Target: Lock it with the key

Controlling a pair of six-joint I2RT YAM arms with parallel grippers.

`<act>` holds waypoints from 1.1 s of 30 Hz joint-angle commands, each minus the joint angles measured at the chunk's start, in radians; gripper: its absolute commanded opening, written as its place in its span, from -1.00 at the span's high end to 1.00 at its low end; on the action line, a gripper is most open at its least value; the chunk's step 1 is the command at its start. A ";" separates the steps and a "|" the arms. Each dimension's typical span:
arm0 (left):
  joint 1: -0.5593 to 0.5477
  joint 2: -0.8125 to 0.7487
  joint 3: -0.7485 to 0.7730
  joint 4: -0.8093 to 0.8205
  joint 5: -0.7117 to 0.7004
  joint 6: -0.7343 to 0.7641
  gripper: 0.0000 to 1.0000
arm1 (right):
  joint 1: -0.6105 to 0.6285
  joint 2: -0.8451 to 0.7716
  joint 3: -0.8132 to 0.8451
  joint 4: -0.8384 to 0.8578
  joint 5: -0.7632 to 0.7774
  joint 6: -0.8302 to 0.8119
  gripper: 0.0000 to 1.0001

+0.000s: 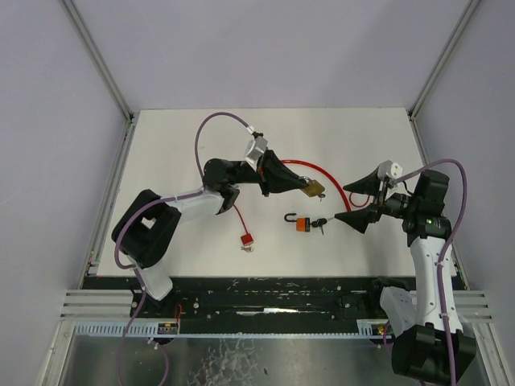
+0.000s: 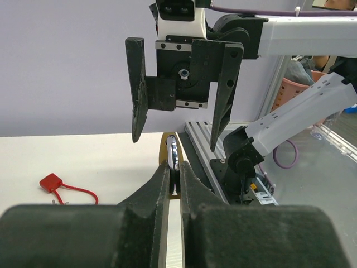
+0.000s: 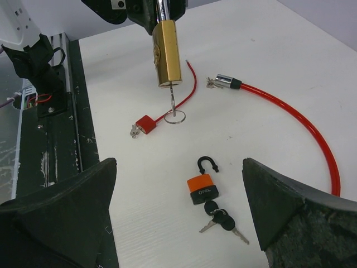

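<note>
My left gripper is shut on the silver shackle of a brass padlock, which hangs above the table. A thin key with a wire ring sticks out of its bottom end. My right gripper is wide open, facing the brass padlock from the right and holding nothing. Below it on the table lies an orange-and-black padlock with its black shackle swung open and a bunch of black-headed keys in its base.
A small red padlock with a key lies on the table toward the left arm. A red cable with a metal end curves across the far side. The table's front rail runs along the near edge.
</note>
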 commanded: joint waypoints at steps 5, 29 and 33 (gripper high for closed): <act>-0.010 -0.014 0.042 -0.002 -0.127 -0.051 1.00 | 0.044 0.029 0.010 0.087 0.027 0.116 -1.00; -0.010 0.079 0.105 0.156 -0.132 -0.293 1.00 | 0.104 0.085 -0.073 0.529 0.097 0.681 -0.59; -0.010 0.071 0.099 0.156 -0.129 -0.295 1.00 | 0.117 0.076 -0.104 0.635 0.125 0.754 -0.52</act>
